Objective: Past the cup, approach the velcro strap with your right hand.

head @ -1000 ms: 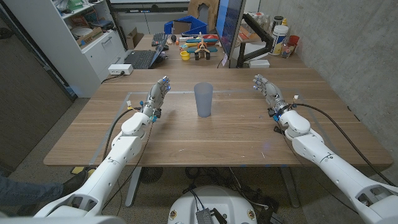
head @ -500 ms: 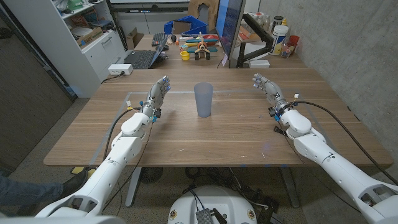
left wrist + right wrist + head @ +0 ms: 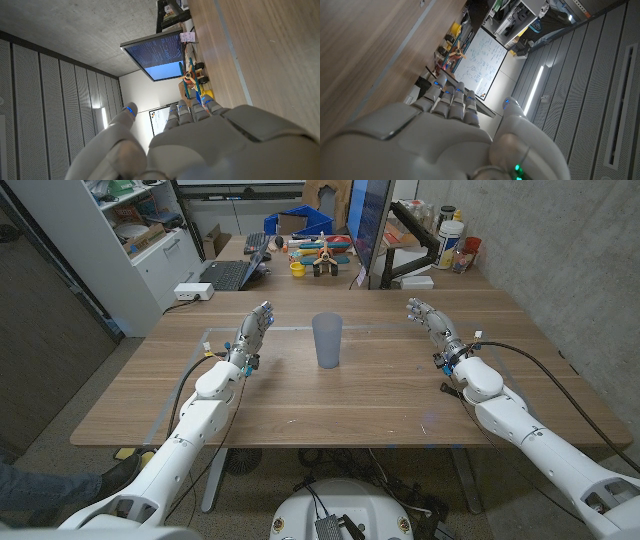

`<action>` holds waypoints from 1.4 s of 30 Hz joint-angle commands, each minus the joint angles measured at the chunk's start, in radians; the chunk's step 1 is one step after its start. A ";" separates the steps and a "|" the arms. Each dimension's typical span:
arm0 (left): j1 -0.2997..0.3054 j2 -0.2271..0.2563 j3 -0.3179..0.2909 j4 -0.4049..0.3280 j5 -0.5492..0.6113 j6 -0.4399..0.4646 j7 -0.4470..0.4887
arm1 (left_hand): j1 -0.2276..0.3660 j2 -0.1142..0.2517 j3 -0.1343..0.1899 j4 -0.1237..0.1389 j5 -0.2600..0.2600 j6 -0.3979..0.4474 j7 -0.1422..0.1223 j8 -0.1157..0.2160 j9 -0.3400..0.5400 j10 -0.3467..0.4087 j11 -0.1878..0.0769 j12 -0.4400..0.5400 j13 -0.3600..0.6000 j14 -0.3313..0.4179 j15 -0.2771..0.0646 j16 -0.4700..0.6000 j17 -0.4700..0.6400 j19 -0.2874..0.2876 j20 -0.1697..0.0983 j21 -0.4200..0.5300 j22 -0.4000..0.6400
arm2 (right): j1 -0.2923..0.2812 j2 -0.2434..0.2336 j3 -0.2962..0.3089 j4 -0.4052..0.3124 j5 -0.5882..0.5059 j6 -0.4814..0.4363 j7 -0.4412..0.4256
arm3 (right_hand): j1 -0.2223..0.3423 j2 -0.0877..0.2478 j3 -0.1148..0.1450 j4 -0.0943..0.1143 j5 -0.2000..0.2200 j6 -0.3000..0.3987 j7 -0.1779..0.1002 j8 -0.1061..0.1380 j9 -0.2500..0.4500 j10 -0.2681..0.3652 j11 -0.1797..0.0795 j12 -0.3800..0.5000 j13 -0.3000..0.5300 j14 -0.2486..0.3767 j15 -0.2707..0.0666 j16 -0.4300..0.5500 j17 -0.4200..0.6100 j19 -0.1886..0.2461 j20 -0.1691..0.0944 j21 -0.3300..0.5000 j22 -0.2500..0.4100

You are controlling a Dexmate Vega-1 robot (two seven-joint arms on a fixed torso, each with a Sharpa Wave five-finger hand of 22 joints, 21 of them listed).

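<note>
A: So, fingers first?

B: Right hand (image 3: 436,326) has its fingers (image 3: 420,311) spread, holding nothing, at about three o'clock from the cup (image 3: 327,340) and well apart from it. Left hand (image 3: 251,335) likewise, fingers open, at nine o'clock.

A: And the strap?

B: There's a dark velcro strap on the table (image 3: 380,395), partly hidden by the right forearm. Past the cup, at twelve o'clock, there's only clutter by the monitor (image 3: 367,225).

A: Step?

B: I'd judge the approach barely begun; next, the right hand should move toward the strap by its forearm.

A: Any writing?

B: Screen text and whiteboard (image 3: 485,62) scribbles, too small to read.
</note>
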 commanded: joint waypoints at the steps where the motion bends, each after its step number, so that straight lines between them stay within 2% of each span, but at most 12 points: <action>1: 0.007 0.003 0.006 -0.021 0.008 0.013 0.016 | 0.008 0.002 0.003 -0.006 0.004 0.009 0.003 0.007 0.004 0.003 -0.004 0.007 0.003 -0.002 0.001 0.006 0.002 -0.026 -0.004 -0.002 0.004 | -0.010 -0.002 0.011 0.018 -0.024 0.037 -0.024 | 0.000 -0.011 0.002 -0.003 0.006 0.003 -0.008 0.010 0.002 0.013 -0.001 0.007 0.006 0.013 -0.008 0.006 -0.001 0.011 -0.036 -0.006 0.003; 9: 0.010 0.005 0.009 -0.032 0.010 0.021 0.024 | 0.014 0.010 0.006 -0.008 0.004 0.011 0.002 0.007 0.004 0.002 -0.002 0.006 0.002 -0.001 0.001 0.005 0.002 -0.025 -0.005 -0.006 0.004 | -0.008 -0.010 0.011 0.046 -0.043 0.084 -0.007 | -0.002 -0.018 -0.001 -0.007 0.009 0.010 -0.015 0.013 0.002 0.020 -0.011 0.008 0.006 0.021 -0.016 0.007 -0.002 0.020 -0.037 -0.012 0.003; 14: 0.008 0.004 0.013 -0.029 0.011 0.024 0.022 | 0.016 0.012 0.007 -0.009 0.004 0.013 0.002 0.006 0.004 0.003 -0.001 0.007 0.001 -0.001 0.001 0.005 0.002 -0.024 -0.004 -0.008 0.005 | -0.012 -0.016 0.011 0.044 -0.059 0.101 -0.010 | 0.008 -0.031 -0.002 -0.020 0.013 0.011 -0.019 0.013 0.002 0.023 -0.017 0.007 0.006 0.027 -0.021 0.005 -0.005 0.025 -0.038 -0.018 0.002; 27: 0.005 0.011 0.013 -0.037 0.012 0.028 0.017 | 0.019 0.015 0.007 -0.012 0.002 0.015 0.001 0.006 0.004 0.002 -0.004 0.006 0.000 -0.002 0.001 0.004 0.002 -0.024 -0.003 -0.014 0.005 | -0.044 -0.049 0.030 -0.011 -0.083 0.098 -0.036 | 0.020 -0.045 -0.003 -0.035 0.021 0.014 -0.024 0.013 0.002 0.032 -0.023 0.008 0.006 0.035 -0.027 0.002 -0.008 0.031 -0.039 -0.030 0.002; 29: 0.006 0.012 0.013 -0.039 0.011 0.029 0.017 | 0.019 0.015 0.007 -0.012 0.002 0.014 0.001 0.005 0.004 0.004 -0.006 0.007 0.000 -0.003 0.000 0.004 0.002 -0.024 -0.003 -0.015 0.005 | -0.048 -0.055 0.032 -0.018 -0.088 0.097 -0.037 | 0.021 -0.048 -0.004 -0.037 0.023 0.015 -0.026 0.013 0.002 0.031 -0.033 0.007 0.006 0.037 -0.028 0.002 -0.008 0.032 -0.039 -0.033 0.002; 33: 0.010 0.012 0.012 -0.044 0.011 0.029 0.020 | 0.020 0.016 0.006 -0.013 0.001 0.016 0.001 0.006 0.004 0.001 -0.003 0.005 -0.001 -0.003 0.001 0.004 0.002 -0.024 -0.003 -0.017 0.005 | -0.054 -0.061 0.037 -0.034 -0.082 0.082 -0.038 | 0.021 -0.050 -0.004 -0.039 0.024 0.017 -0.026 0.014 0.002 0.036 -0.025 0.008 0.006 0.041 -0.029 0.002 -0.008 0.034 -0.038 -0.036 0.002; 42: 0.015 0.007 0.014 -0.042 0.008 0.021 0.019 | 0.020 0.016 0.005 -0.014 0.000 0.017 0.002 0.005 0.004 0.003 -0.003 0.006 -0.001 -0.004 0.000 0.004 0.002 -0.024 -0.001 -0.021 0.005 | -0.050 -0.063 0.041 -0.001 -0.083 0.138 -0.011 | 0.035 -0.053 0.000 -0.051 0.032 0.022 -0.037 0.015 0.002 0.042 -0.048 0.008 0.006 0.054 -0.040 0.002 -0.009 0.043 -0.037 -0.047 0.003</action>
